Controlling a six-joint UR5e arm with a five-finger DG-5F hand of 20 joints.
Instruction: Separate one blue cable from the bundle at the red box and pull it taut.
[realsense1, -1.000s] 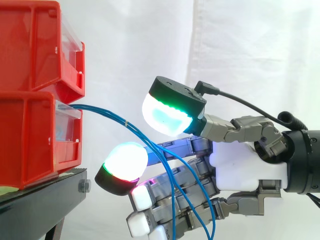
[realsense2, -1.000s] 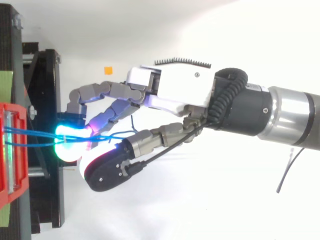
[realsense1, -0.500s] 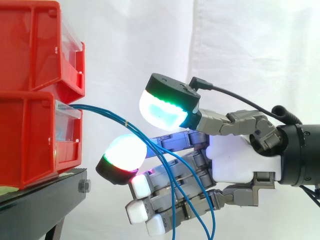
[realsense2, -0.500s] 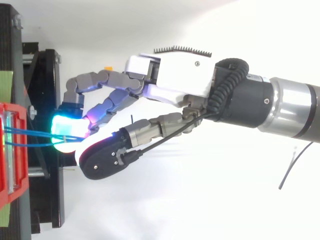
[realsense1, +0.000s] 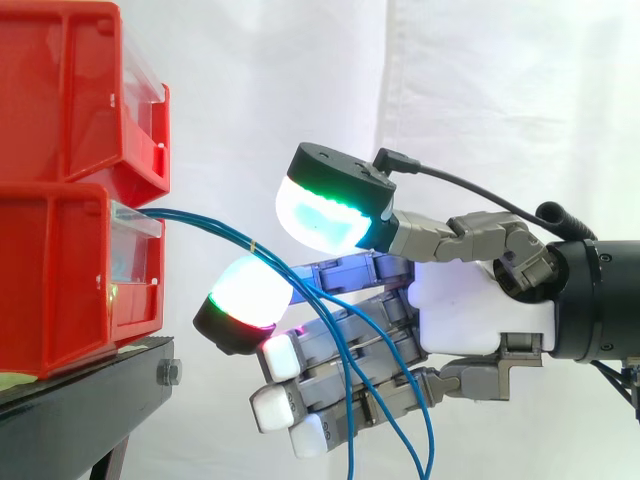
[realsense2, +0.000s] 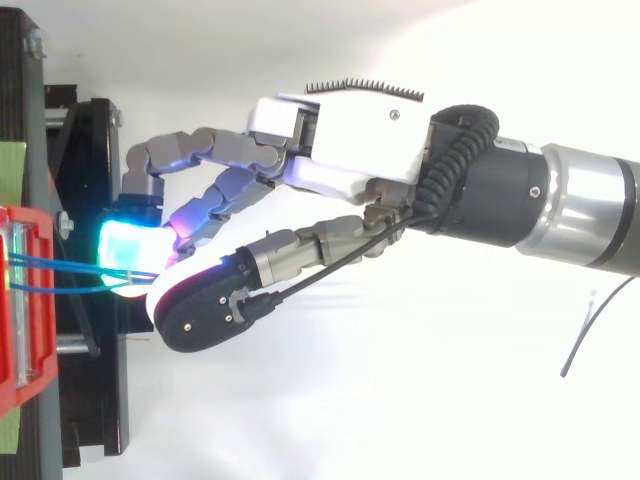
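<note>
A bundle of thin blue cables (realsense1: 215, 228) comes out of the lower red box (realsense1: 60, 270) and droops down to the right. It passes between the hand's big thumb pad (realsense1: 325, 215) above and a glowing fingertip (realsense1: 248, 295) below, then hangs across the other fingers. The hand (realsense1: 470, 310) is open: a clear gap remains between thumb pad and fingertip, and nothing is pinched. In the top view the cables (realsense2: 60, 275) run from the box (realsense2: 25, 300) under the hand (realsense2: 350, 140). One cable stands apart from the bundle.
A second red box (realsense1: 70, 90) sits stacked on the lower one. Both rest on a black stand (realsense1: 80, 410) at the left. A white curtain hangs behind, and the arm comes in from the right.
The hand has crept left toward the red box and risen a little. The thumb pad now sits nearer the box, above the cables. The cables hang as before.
</note>
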